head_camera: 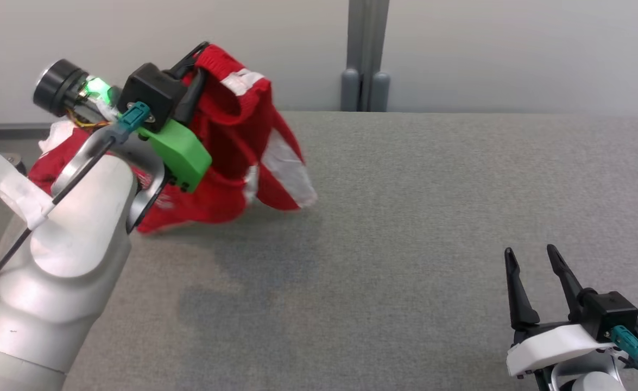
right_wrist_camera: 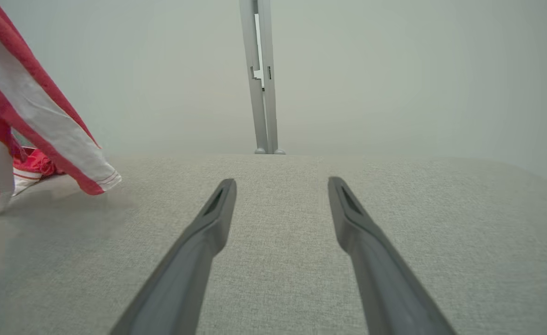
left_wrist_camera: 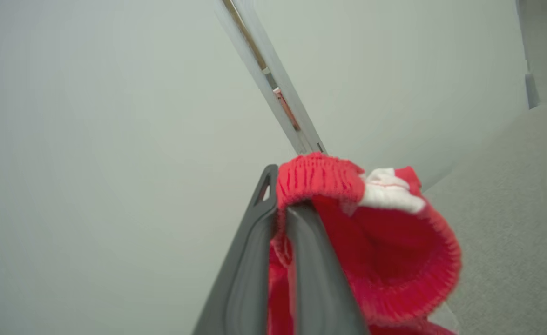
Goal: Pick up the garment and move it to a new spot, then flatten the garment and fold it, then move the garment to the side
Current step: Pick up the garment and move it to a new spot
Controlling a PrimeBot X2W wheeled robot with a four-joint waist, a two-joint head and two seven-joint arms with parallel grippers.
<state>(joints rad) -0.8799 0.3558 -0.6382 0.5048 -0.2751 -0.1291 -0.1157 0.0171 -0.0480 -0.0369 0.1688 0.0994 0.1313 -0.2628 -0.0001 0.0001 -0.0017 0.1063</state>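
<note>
Head view: a red knit garment (head_camera: 232, 141) with white panels hangs bunched at the far left of the grey table (head_camera: 405, 228), its ribbed hem raised and its lower folds drooping to the cloth-covered top. The left gripper (left_wrist_camera: 282, 200) has that hem pinched tight between its two dark fingers, the knit rolling over the fingertips in the left wrist view. Across the table, well apart from the fabric, the right gripper (head_camera: 530, 252) waits low at the near right with its fingers spread and nothing between them. A pale wall and a grey upright post (head_camera: 366, 54) close off the back. By the look of it, the first step is under way: the pick-up is made and the carry to a new spot is the business at hand. The next move likely calls for swinging the load over the bare middle of the table and lowering it there, with the idle arm taking a second edge for the flattening.
</note>
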